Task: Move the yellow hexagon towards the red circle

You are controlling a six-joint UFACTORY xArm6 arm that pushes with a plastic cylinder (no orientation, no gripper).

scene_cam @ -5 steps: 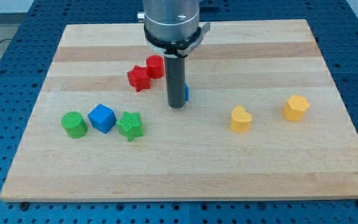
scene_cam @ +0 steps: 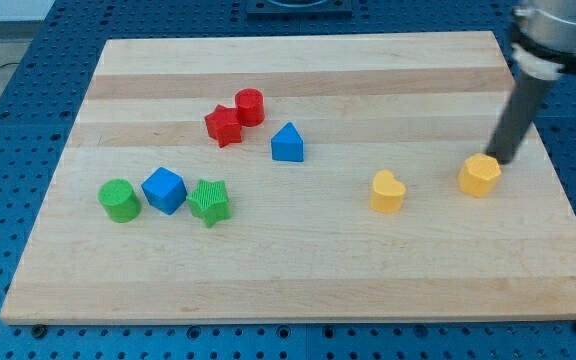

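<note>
No jaws here: the arm ends in a plain dark rod, and my tip (scene_cam: pixel 499 160) sits just beyond the yellow hexagon (scene_cam: pixel 479 175), at its far right edge, seemingly touching. The red circle (scene_cam: pixel 250 106) lies well apart to the far left, beside a red star (scene_cam: pixel 223 127). A yellow heart (scene_cam: pixel 388 192) sits left of the hexagon, a blue triangle (scene_cam: pixel 287 143) farther left.

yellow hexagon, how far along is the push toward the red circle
Done: my tip sits just at the view's upper right of the yellow hexagon, on the side away from the red circle. In hand: lining up the push; contact cannot be confirmed. Left: nearly the whole trip. The hexagon is far to the view's right, with the yellow heart and blue triangle lying between it and the circle.
</note>
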